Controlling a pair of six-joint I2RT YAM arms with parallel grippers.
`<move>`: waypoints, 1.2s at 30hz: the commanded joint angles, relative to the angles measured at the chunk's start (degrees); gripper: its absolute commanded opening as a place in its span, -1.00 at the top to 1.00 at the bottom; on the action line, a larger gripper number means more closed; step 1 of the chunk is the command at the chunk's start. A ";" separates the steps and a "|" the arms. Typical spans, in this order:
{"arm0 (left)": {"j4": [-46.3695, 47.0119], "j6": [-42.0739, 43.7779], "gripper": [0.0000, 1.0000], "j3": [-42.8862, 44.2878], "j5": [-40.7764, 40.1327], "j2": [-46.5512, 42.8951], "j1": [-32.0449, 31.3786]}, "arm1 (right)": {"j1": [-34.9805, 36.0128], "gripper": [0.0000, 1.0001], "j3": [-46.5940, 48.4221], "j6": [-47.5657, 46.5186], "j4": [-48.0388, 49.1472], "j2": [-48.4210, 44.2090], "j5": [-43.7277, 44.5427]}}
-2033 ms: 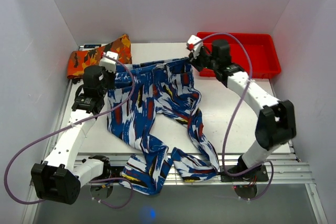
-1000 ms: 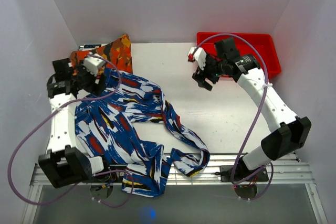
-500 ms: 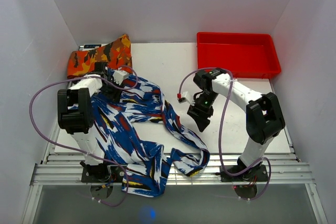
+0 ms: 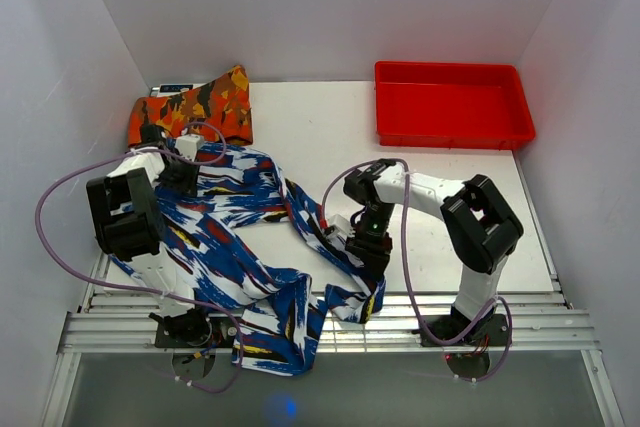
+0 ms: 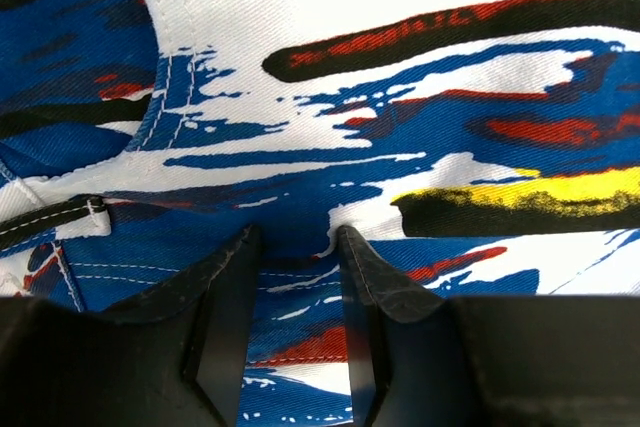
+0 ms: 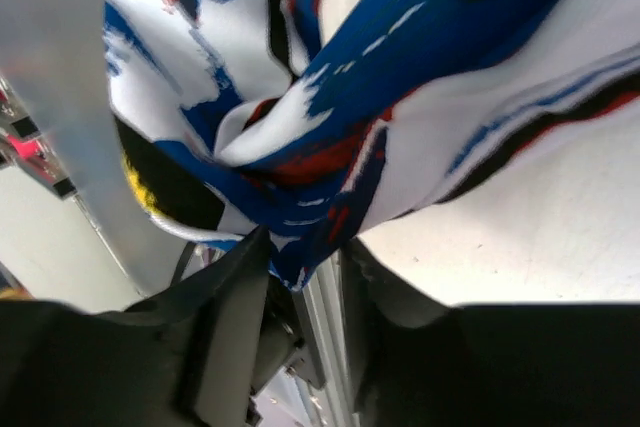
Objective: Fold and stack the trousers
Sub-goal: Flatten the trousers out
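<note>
Trousers (image 4: 230, 247) bunch between fingers of left claw (image 5: 295, 247) and right claw (image 6: 300, 257).

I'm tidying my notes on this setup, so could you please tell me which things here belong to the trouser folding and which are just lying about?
Part of the job: trousers, left gripper, right gripper.
Just lying about: red tray, orange patterned cloth.

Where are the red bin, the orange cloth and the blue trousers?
red bin (image 4: 450, 105), top view, bare floor inside.
orange cloth (image 4: 190, 112), top view, middle of the cloth.
blue trousers (image 4: 235, 202), top view, spread part by the left arm.
</note>
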 commanded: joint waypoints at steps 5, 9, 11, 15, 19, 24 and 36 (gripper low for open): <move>-7.33 -3.23 0.08 -3.62 -0.87 0.42 1.47 | -4.37 0.85 0.15 5.09 13.68 2.36 12.13; -7.34 -3.49 0.16 -5.02 -0.25 -1.68 2.00 | -12.82 0.85 8.66 4.66 17.64 5.43 19.26; -7.25 -3.67 0.21 -5.64 -0.16 -2.39 2.18 | -18.07 0.84 17.62 3.87 19.23 8.15 22.86; -8.21 -4.28 0.27 -6.52 0.54 -3.18 2.18 | -21.98 0.61 30.73 0.97 16.43 14.30 26.38; -9.44 -4.55 0.25 -6.26 1.25 -3.88 2.26 | -22.68 -0.23 30.32 0.44 13.60 12.15 27.89; -10.32 -4.37 0.16 -6.26 2.13 -5.64 2.18 | -27.86 -0.52 16.54 -7.61 15.46 -1.04 22.36; -11.73 -4.73 0.09 -4.06 3.97 -5.29 2.18 | -35.16 -0.50 -5.28 -13.81 17.74 -20.57 13.22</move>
